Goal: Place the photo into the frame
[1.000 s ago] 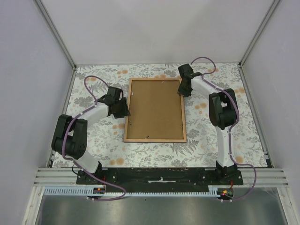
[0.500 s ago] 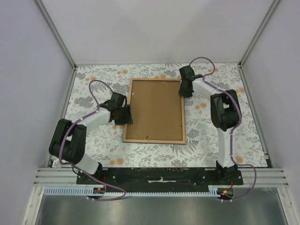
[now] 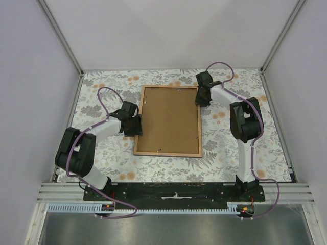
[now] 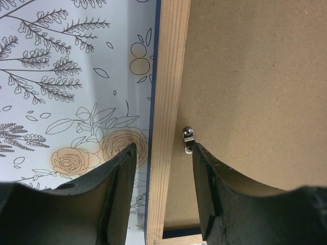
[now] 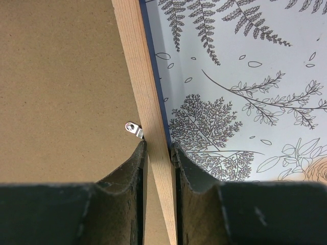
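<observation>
The frame point(image 3: 168, 153) lies face down on the flowered tablecloth, light wood back up, with the brown fibreboard backing panel point(image 3: 168, 120) sitting in it. The photo is hidden. My left gripper point(image 3: 136, 125) is open; its jaws straddle the frame's left rail point(image 4: 171, 61), one finger over the cloth, the other over the backing beside a small metal clip point(image 4: 188, 139). My right gripper point(image 3: 201, 98) is shut on the frame's right rail point(image 5: 135, 51), both fingers pressed against the wood, just below another metal clip point(image 5: 134, 128).
The patterned tablecloth point(image 3: 230, 148) covers the whole table. Grey walls with metal corner posts point(image 3: 61, 35) stand on three sides. The black base rail point(image 3: 173, 191) runs along the near edge.
My left gripper has moved nearer along the frame's left rail and a little closer to it. The right gripper and the frame have hardly moved.
</observation>
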`<move>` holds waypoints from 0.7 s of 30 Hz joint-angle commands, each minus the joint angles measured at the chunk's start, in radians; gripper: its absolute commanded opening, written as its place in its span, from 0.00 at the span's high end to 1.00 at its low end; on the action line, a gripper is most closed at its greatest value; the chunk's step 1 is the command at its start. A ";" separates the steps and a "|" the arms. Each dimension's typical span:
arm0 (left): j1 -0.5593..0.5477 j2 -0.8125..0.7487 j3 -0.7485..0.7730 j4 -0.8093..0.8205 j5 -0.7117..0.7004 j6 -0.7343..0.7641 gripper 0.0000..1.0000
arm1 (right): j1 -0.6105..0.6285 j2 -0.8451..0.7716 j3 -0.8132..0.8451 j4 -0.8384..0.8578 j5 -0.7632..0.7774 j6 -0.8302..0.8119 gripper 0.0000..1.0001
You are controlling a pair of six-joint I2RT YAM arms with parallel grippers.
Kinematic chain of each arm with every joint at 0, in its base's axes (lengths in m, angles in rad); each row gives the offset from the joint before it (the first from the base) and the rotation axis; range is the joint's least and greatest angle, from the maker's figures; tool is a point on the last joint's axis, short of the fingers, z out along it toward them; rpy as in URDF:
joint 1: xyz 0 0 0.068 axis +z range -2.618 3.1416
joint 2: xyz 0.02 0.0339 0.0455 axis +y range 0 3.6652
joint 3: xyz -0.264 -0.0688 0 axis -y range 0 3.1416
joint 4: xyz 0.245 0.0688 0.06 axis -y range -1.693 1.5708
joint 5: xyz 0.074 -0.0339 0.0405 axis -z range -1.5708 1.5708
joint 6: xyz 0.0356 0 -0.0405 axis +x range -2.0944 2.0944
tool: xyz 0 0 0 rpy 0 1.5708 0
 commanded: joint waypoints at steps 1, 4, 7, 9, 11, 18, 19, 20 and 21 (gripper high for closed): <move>-0.006 0.014 0.013 0.000 -0.026 0.035 0.46 | -0.003 -0.015 -0.017 -0.060 -0.012 -0.009 0.88; -0.008 0.015 0.008 0.000 -0.026 0.035 0.46 | -0.001 -0.015 -0.017 -0.060 -0.014 -0.009 0.88; -0.011 0.015 0.008 0.000 -0.034 0.035 0.46 | -0.003 -0.013 -0.014 -0.060 -0.020 -0.009 0.88; -0.009 0.017 0.013 -0.006 -0.046 0.034 0.46 | -0.003 -0.010 -0.014 -0.058 -0.020 -0.009 0.88; -0.009 0.003 0.013 0.000 -0.033 0.032 0.47 | -0.001 -0.009 -0.014 -0.061 -0.023 -0.011 0.88; -0.012 -0.017 0.017 0.017 0.026 0.040 0.44 | -0.004 -0.004 -0.006 -0.060 -0.032 -0.009 0.88; -0.012 -0.014 0.019 0.016 0.018 0.040 0.43 | -0.004 -0.004 -0.004 -0.061 -0.032 -0.009 0.88; -0.012 -0.009 0.022 0.013 0.024 0.044 0.43 | -0.004 -0.003 -0.003 -0.061 -0.032 -0.008 0.88; -0.012 -0.005 0.022 0.013 0.029 0.044 0.44 | -0.004 -0.004 -0.001 -0.063 -0.033 -0.011 0.88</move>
